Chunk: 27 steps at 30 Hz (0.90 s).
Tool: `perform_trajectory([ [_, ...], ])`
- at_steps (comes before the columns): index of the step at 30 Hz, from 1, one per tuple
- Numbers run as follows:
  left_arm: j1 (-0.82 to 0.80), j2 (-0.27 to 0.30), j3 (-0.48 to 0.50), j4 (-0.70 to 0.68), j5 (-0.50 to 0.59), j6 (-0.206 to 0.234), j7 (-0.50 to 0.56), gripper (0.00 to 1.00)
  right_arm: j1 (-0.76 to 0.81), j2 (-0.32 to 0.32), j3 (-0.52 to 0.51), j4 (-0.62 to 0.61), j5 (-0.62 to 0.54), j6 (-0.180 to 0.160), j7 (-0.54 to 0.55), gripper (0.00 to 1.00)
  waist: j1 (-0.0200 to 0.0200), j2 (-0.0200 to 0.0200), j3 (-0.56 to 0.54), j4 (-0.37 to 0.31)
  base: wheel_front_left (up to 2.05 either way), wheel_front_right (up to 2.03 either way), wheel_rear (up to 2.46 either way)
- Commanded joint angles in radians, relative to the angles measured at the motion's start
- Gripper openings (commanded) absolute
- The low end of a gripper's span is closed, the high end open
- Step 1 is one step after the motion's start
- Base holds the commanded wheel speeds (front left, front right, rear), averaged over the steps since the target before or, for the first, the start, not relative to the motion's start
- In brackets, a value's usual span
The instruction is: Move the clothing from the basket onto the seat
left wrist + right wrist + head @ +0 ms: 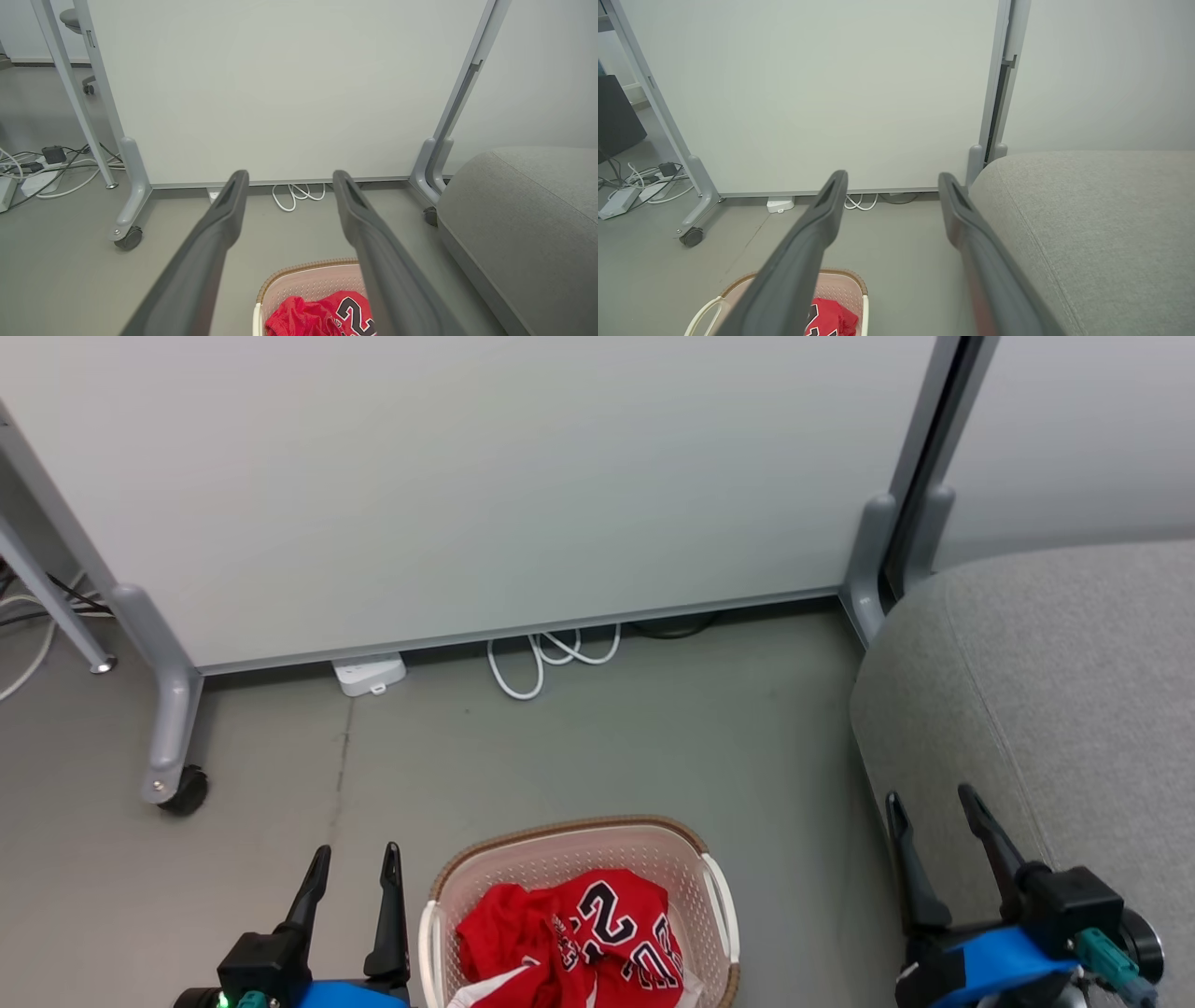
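red clothing (583, 943) lies bunched at the near edge of the basket (560, 833), beside the seat (1074, 691). left gripper (357, 851) and right gripper (931, 795) have fingers spread, empty; best to pinch a thick fold deep.

Left end effector (357, 850) and right end effector (929, 793), both wide open and empty.

**Dark fingers, blue wrists**

The left gripper (357, 849) and right gripper (929, 793) each have two long, tapered dark fingers (387, 915) on black blocks (1069, 896), backed by a blue band (1004, 957). A teal plug (1102, 954) marks the right wrist, a green light (222, 1001) the left.
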Motion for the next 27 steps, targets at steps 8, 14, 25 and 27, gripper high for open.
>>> perform_trajectory([
  [8, -0.085, 0.015, -0.008, 0.119, -0.019, -0.008, 0.013, 1.0, -0.132, -0.004, 0.066, -0.027, 0.031, 0.0, -0.029, 1.0, 0.0, 0.0, 0.184, -0.15, 0.0, 0.0, 0.0],
  [14, -0.187, 0.056, -0.012, 0.233, -0.009, -0.017, 0.063, 1.0, -0.219, -0.003, 0.113, -0.03, 0.055, 0.0, -0.062, 1.0, 0.0, 0.0, 0.345, -0.252, 0.0, 0.0, 0.0],
  [25, -0.357, 0.113, 0.042, 0.491, -0.063, 0.014, 0.258, 1.0, -0.301, -0.002, 0.168, 0.018, 0.138, 0.0, -0.114, 1.0, 0.0, 0.0, 0.536, -0.414, 0.0, 0.0, 0.0],
  [27, -0.377, 0.124, 0.053, 0.523, -0.07, 0.022, 0.274, 1.0, -0.311, -0.002, 0.177, 0.025, 0.153, 0.0, -0.117, 1.0, 0.0, 0.0, 0.557, -0.437, 0.0, 0.0, 0.0],
])
